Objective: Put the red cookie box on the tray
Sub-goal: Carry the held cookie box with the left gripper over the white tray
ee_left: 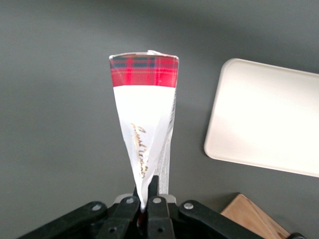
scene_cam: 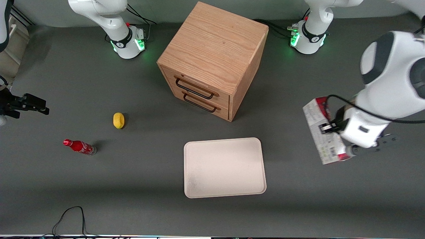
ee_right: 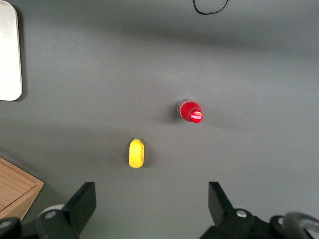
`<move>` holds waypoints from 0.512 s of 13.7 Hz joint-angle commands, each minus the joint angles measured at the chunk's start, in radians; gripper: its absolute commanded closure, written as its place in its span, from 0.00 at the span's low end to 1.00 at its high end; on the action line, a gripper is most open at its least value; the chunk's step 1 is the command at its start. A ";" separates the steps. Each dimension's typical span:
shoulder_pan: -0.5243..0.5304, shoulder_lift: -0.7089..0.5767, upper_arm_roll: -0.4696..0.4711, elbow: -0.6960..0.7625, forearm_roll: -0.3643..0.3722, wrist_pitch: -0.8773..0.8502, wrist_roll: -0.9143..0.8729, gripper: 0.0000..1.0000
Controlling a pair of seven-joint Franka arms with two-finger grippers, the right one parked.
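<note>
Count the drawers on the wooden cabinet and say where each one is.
2. The upper drawer sits directly above the lower drawer in the wooden cabinet. The end effector, toward the working arm's end, holds the red cookie box.

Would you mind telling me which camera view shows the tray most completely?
The front view: the whole tray lies unobstructed, bare, nearer the camera than the cabinet. The left wrist view cuts it off beside the red cookie box gripped in the hand; the right wrist view shows only an edge.

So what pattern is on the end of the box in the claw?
Red tartan plaid on the red cookie box, held in the claw; clearest in the left wrist view.
</note>
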 commanded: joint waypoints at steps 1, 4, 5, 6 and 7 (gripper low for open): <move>-0.094 0.093 0.018 0.145 0.007 -0.043 -0.060 1.00; -0.167 0.162 0.018 0.229 0.007 -0.029 -0.057 1.00; -0.190 0.169 0.017 0.234 0.009 -0.004 -0.050 1.00; -0.213 0.182 0.018 0.233 0.012 0.021 -0.050 1.00; -0.232 0.189 0.020 0.227 0.018 0.036 -0.051 1.00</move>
